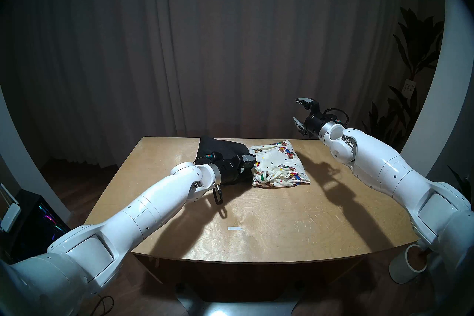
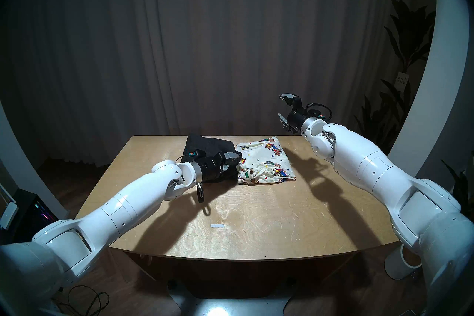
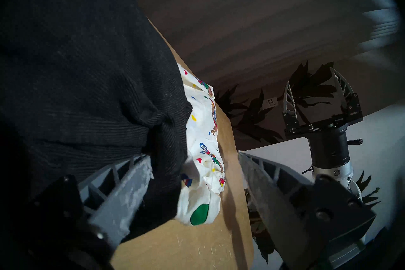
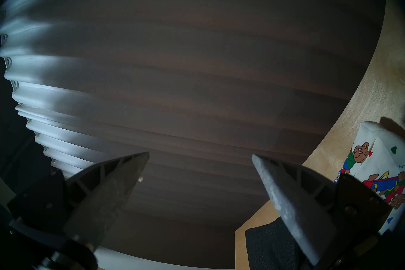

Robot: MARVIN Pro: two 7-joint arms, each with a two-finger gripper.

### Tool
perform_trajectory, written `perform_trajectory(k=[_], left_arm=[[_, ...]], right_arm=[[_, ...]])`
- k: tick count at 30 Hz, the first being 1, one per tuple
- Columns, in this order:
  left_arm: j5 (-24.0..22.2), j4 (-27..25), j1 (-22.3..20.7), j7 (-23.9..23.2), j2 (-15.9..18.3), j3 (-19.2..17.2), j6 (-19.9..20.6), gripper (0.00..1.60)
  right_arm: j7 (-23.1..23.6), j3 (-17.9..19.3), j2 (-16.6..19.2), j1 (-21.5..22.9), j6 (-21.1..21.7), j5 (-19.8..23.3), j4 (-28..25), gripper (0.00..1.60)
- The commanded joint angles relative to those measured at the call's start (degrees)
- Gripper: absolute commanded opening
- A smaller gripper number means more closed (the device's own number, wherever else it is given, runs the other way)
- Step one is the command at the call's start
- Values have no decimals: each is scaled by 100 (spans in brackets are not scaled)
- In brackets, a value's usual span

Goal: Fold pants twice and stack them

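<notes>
**Left pincer sits at the seam between the two pants**

The left pincer hangs released at the black pants' right edge, fingers spread, gripping nothing as far as the dim wrist view shows. The bear pants lie just rightward, touching, both folded on the table. Farther off, the right pincer hovers released, well above.

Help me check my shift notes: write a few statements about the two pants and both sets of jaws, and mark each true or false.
1. The black pants lie beside the teddy-bear pants on the table. True.
2. The bear pants are stacked on the black pair. False: they lie side by side.
3. The right gripper hangs open above the table, holding nothing. True.
4. The left gripper is clamped shut on the bear pants. False: its jaws are apart.
</notes>
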Motion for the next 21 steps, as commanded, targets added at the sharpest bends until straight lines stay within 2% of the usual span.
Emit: perform_trajectory(k=[1,5,9,17,19,21], left_arm=[[-145,-474,160,-279,30,-108,-34,160],[-321,-674,355,-421,90,-179,11,160],[-520,-810,571,-836,110,-273,55,160],[-1242,-1410,1320,-1534,231,-751,95,160],[-1248,-1461,1386,-1553,238,-773,50,160],[-1267,-1434,1511,-1870,215,-761,-76,160]], right_arm=[[32,71,84,50,-27,19,-122,160],[32,65,97,50,-6,34,-121,160],[-83,56,156,48,60,96,-167,160],[-317,40,426,-117,76,208,-377,160],[-332,45,453,-141,75,222,-411,160],[-396,65,510,-190,54,278,-509,160]])
